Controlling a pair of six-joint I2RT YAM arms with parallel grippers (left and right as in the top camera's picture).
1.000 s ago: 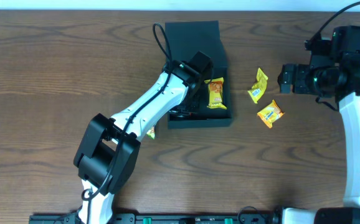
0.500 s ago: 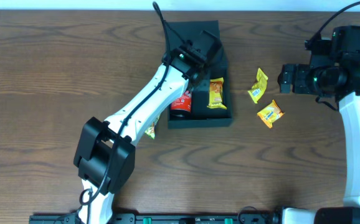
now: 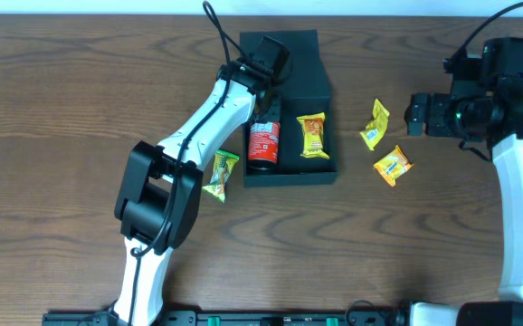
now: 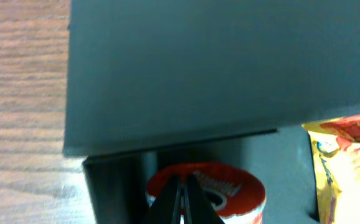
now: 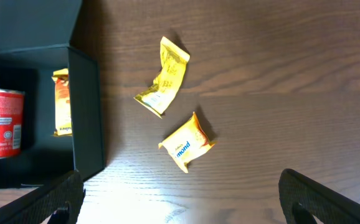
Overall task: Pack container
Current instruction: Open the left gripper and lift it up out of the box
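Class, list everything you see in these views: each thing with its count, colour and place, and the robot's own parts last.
container: 1, dark teal-green, mid-table, lid open
can: 1, red, inside the container, left side
orange-yellow packet: 1, inside the container, right of the can
yellow packets: 2, on the table right of the container
green-yellow packet: 1, on the table left of the container
table: 1, brown wood
left arm: white and black, jaws shut, over the container
right arm: white and black, jaws open, right of the packets

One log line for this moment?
left hand: shut, above red can | right hand: open, empty | dark teal matte box: red can, orange snack packet inside | three packets outside
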